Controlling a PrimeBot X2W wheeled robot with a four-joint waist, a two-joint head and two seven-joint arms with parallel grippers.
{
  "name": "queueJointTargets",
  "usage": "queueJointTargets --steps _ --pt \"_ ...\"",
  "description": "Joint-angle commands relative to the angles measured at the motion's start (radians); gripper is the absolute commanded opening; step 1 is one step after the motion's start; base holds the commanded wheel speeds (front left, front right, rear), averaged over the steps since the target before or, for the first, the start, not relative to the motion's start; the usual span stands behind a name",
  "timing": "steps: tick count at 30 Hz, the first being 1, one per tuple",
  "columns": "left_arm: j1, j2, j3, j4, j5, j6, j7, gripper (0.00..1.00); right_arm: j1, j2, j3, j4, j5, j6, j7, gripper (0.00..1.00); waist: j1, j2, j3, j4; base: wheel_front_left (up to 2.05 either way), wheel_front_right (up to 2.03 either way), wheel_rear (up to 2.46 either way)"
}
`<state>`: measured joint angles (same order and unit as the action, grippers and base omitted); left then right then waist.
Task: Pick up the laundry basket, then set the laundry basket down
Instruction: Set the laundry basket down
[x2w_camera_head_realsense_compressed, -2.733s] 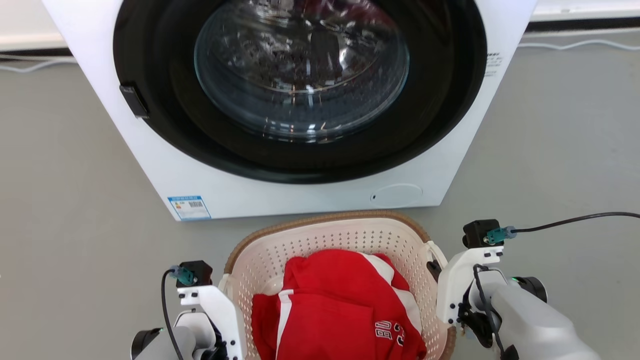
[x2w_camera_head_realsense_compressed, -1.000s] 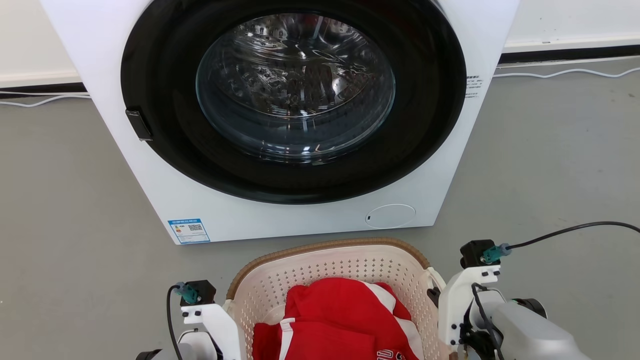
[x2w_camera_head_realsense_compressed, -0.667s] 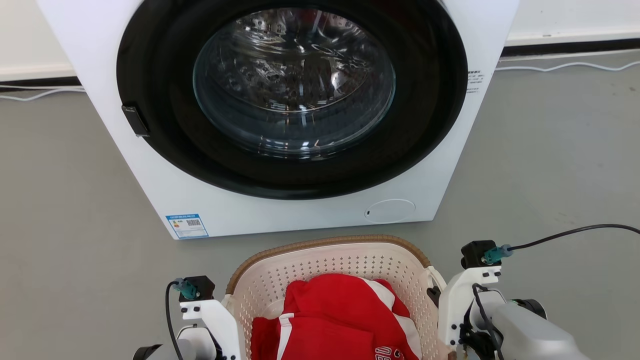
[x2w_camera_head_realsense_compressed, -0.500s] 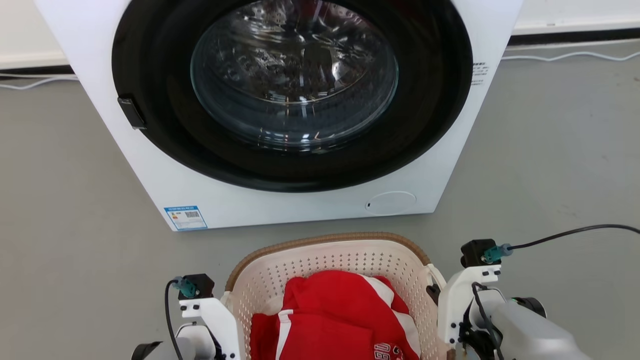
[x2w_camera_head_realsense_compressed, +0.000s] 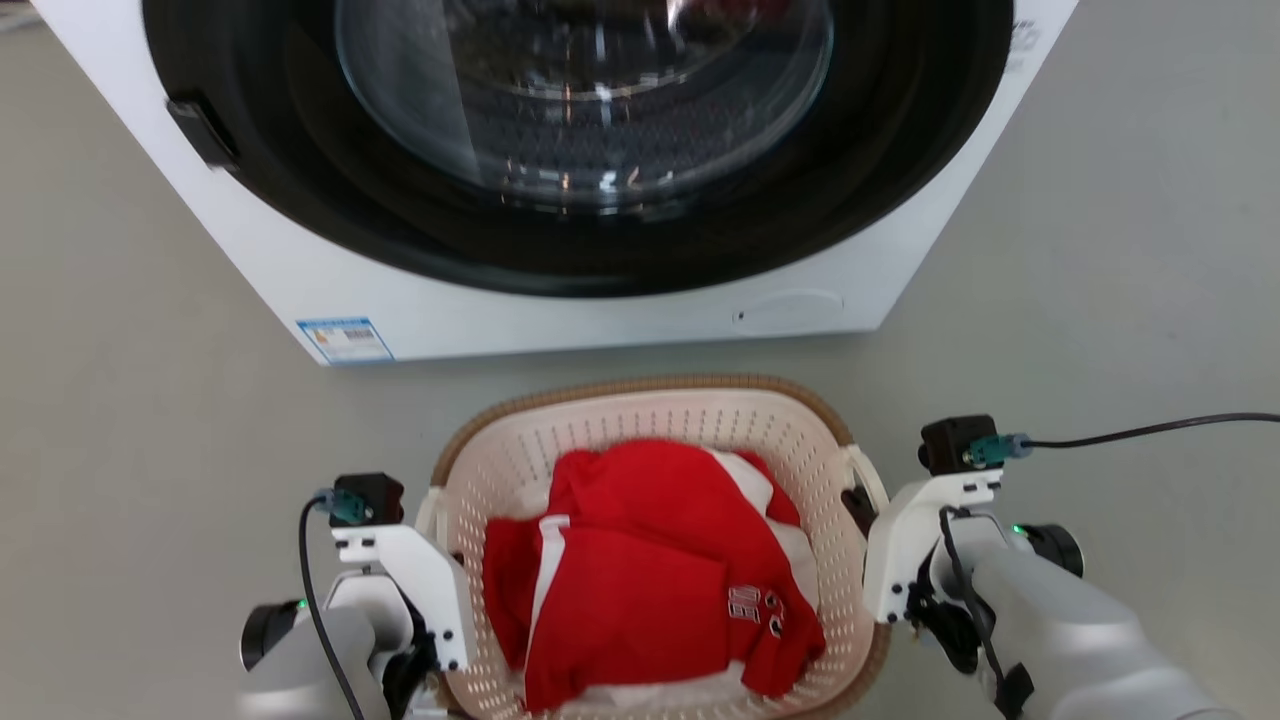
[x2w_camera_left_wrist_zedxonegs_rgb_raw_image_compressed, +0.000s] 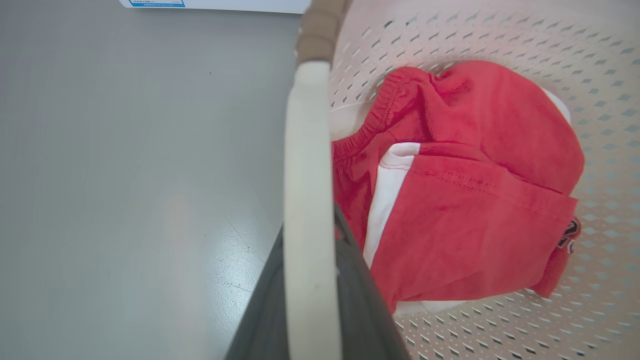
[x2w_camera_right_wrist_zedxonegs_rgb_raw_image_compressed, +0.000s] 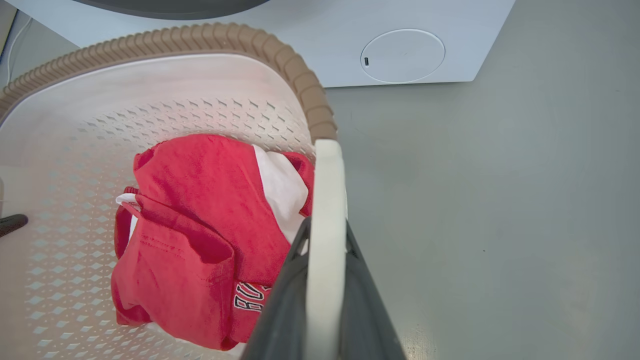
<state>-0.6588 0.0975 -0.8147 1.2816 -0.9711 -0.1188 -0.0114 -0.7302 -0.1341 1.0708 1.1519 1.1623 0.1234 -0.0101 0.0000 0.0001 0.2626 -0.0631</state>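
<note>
The cream-white perforated laundry basket (x2w_camera_head_realsense_compressed: 640, 386) with a brown woven-look rim lies low in the middle of the head view, just in front of the washing machine. My left gripper (x2w_camera_head_realsense_compressed: 436, 525) is shut on its left loop handle (x2w_camera_left_wrist_zedxonegs_rgb_raw_image_compressed: 306, 165), a dark finger on either side. On the opposite side my right gripper (x2w_camera_head_realsense_compressed: 858, 506) is shut on the right loop handle (x2w_camera_right_wrist_zedxonegs_rgb_raw_image_compressed: 326, 200). Both wrist views look down into the basket (x2w_camera_left_wrist_zedxonegs_rgb_raw_image_compressed: 500, 45) (x2w_camera_right_wrist_zedxonegs_rgb_raw_image_compressed: 175, 42). I cannot tell whether its bottom touches the floor.
Red and white clothes (x2w_camera_head_realsense_compressed: 640, 565) fill the basket. The white washing machine (x2w_camera_head_realsense_compressed: 560, 322), round dark door shut, stands close behind the far rim. A black cable (x2w_camera_head_realsense_compressed: 1150, 430) runs right from my right wrist. Grey floor stretches to both sides.
The head view has tipped down and moved closer, so the machine fills the top and more of the basket shows. Both grippers have kept their hold on the handles.
</note>
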Motion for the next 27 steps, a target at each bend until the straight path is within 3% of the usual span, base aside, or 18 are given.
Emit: queueJointTargets --steps 1,12,27 --pt "-0.059 0.020 0.015 -0.017 0.006 -0.012 -0.031 0.00 -0.013 0.014 0.013 -0.006 0.003 0.007 -0.016 0.00 0.0000 -0.0001 0.050 -0.001 0.00 0.00 0.00" --pt "-0.127 0.041 0.011 -0.003 0.022 -0.012 -0.161 0.00 -0.057 0.014 0.023 -0.006 0.022 0.007 -0.112 0.00 0.0000 -0.0001 0.215 -0.004 0.00 0.00 0.00" --pt "-0.215 0.050 0.011 -0.007 0.068 0.002 -0.249 0.00 -0.091 0.030 0.018 0.004 0.065 0.007 -0.214 0.00 0.0000 -0.0001 0.392 -0.006 0.00 0.00 0.00"
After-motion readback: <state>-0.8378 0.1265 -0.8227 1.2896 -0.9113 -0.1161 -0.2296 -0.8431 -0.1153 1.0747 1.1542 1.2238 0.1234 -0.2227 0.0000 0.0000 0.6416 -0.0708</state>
